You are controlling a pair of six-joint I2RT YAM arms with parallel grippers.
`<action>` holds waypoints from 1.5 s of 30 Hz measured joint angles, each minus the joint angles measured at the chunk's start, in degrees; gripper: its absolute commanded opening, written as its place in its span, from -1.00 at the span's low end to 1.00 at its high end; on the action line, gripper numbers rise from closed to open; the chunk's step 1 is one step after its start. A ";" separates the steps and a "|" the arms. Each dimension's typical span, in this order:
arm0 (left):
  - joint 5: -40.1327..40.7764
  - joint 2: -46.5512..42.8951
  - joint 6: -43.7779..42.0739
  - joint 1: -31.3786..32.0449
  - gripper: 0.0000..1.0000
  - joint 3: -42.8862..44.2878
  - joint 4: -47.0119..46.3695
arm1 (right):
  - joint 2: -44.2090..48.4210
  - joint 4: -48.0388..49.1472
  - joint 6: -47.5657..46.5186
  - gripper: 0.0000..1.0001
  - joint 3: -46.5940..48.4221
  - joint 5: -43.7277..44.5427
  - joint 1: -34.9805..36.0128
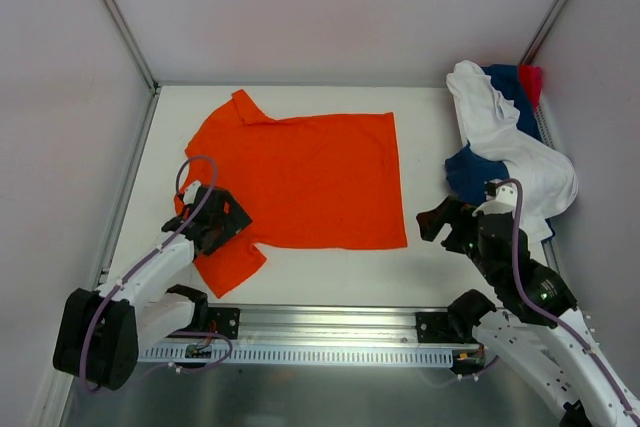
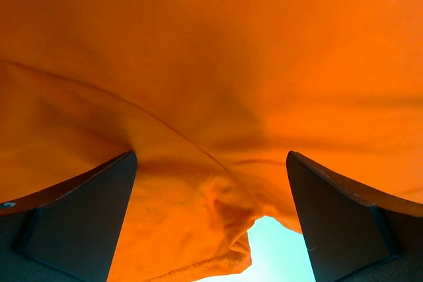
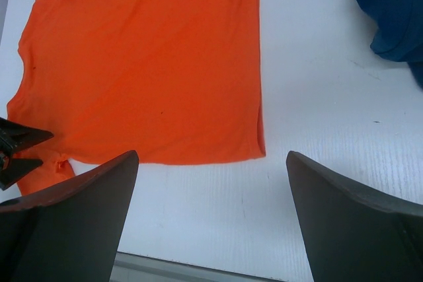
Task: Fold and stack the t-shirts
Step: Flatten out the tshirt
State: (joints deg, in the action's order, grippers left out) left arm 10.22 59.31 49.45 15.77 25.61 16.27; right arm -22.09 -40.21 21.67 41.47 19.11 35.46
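- While the orange t-shirt is spread flat on the table, no fold is seen in it, so the task is judged to be at its very start.
- Nothing folded or stacked is shown. The white t-shirt, the navy t-shirt and the red-pink t-shirt are heaped in a crumpled pile beyond the orange t-shirt's hem, apart from it.
- All four shirts are judged to be left to fold, and a stack is not yet begun.
- The orange t-shirt's long axis is laid from side to side across the table. Its shoulders and sleeves are pointed away from the pile, and its straight hem is pointed toward the pile.
- The left end effector is held wide over the orange t-shirt's near sleeve, at the seam with the body. Cloth is seen between the fingers, but it is not clamped.
- The right end effector is also spread wide, and nothing is held in it. It is poised just off the orange t-shirt's near hem corner, between that shirt and the pile.
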 measured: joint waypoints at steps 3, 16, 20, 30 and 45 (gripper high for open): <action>2.97 -4.81 1.84 0.00 0.98 -0.76 7.72 | 0.00 0.07 -0.39 0.99 -0.02 -0.11 0.00; 5.29 -8.02 -10.51 0.79 0.98 24.13 13.94 | -0.11 2.75 -2.23 0.99 -4.85 -1.42 0.00; 7.58 -2.56 -14.43 0.04 0.98 31.19 5.42 | 1.33 2.38 -1.73 0.99 -6.78 -2.08 0.00; -11.93 31.52 -15.80 -12.96 0.70 33.35 -17.03 | 12.70 -6.05 1.51 0.99 -7.43 -2.71 0.00; -21.42 55.54 -14.51 -13.64 0.62 51.76 -30.91 | 11.58 -8.85 3.80 0.99 -7.41 -3.54 0.00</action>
State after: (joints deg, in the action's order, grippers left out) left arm -11.20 114.85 34.94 2.13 77.36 -14.63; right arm -10.50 -49.06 25.47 34.06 15.57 35.46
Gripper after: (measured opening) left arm 0.818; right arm 0.993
